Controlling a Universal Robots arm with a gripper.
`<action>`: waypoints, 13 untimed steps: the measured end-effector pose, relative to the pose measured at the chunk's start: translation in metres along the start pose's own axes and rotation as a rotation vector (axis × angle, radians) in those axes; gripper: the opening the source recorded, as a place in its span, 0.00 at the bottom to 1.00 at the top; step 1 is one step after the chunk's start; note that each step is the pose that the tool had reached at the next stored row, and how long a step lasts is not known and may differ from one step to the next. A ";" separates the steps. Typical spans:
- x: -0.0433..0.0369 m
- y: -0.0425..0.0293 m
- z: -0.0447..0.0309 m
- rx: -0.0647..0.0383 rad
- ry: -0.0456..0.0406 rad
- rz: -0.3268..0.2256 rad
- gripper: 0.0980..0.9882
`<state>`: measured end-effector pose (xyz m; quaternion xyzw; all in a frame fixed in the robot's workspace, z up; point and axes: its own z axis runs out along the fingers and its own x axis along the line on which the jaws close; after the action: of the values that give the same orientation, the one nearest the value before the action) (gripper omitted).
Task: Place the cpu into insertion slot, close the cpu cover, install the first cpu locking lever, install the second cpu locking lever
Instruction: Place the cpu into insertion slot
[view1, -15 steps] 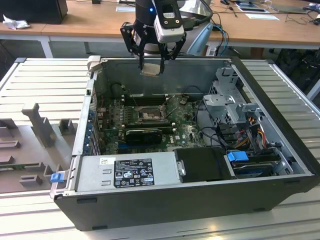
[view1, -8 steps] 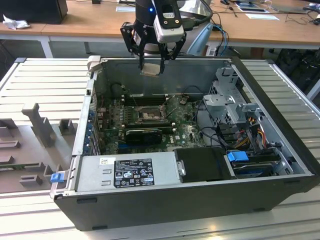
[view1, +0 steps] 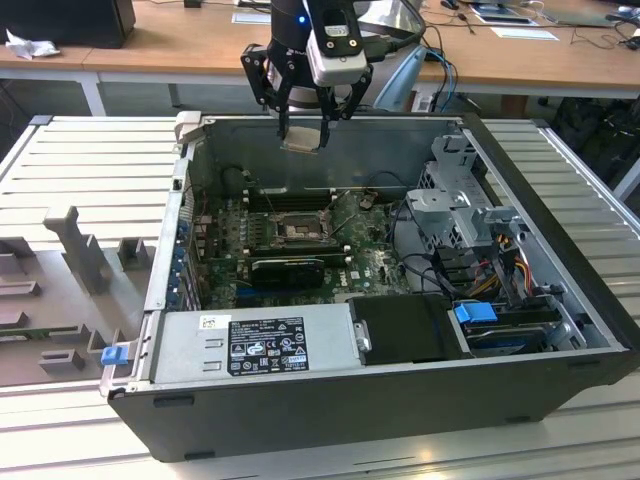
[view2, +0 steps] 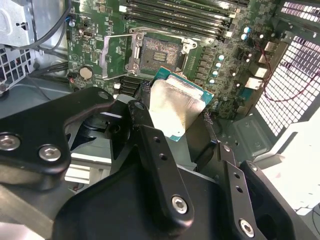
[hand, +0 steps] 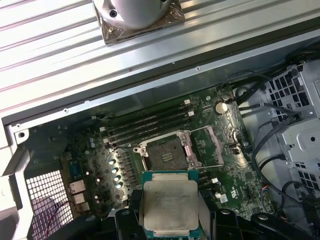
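My gripper (view1: 303, 135) hangs above the open computer case, shut on the cpu (view1: 302, 139), a pale silver square plate on a green base. In both wrist views the cpu (view2: 175, 107) (hand: 170, 205) sits between the black fingers (view2: 150, 142), well above the motherboard. The insertion slot (view1: 297, 232) (view2: 159, 51) (hand: 165, 152) lies open below with its grey centre bare. The cpu cover (view2: 116, 54) (hand: 209, 146) is swung up and stands beside the slot, and thin wire levers are raised around it.
A long black ribbed card (view1: 288, 266) lies just in front of the slot, with memory slots (hand: 150, 122) behind it. The power supply box (view1: 255, 345) fills the case's front. A metal drive cage (view1: 460, 205) and cables stand at the exterior view's right. Grey fixtures (view1: 80, 250) sit outside at the left.
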<state>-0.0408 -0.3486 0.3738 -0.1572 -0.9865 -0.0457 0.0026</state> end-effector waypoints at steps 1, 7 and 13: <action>0.0000 0.0000 0.0000 0.000 -0.0001 0.002 0.48; 0.0000 0.0000 0.0000 0.000 -0.0008 0.009 0.48; 0.0000 0.0000 0.0000 0.000 -0.0016 0.018 0.48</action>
<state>-0.0408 -0.3486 0.3738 -0.1661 -0.9850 -0.0457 0.0022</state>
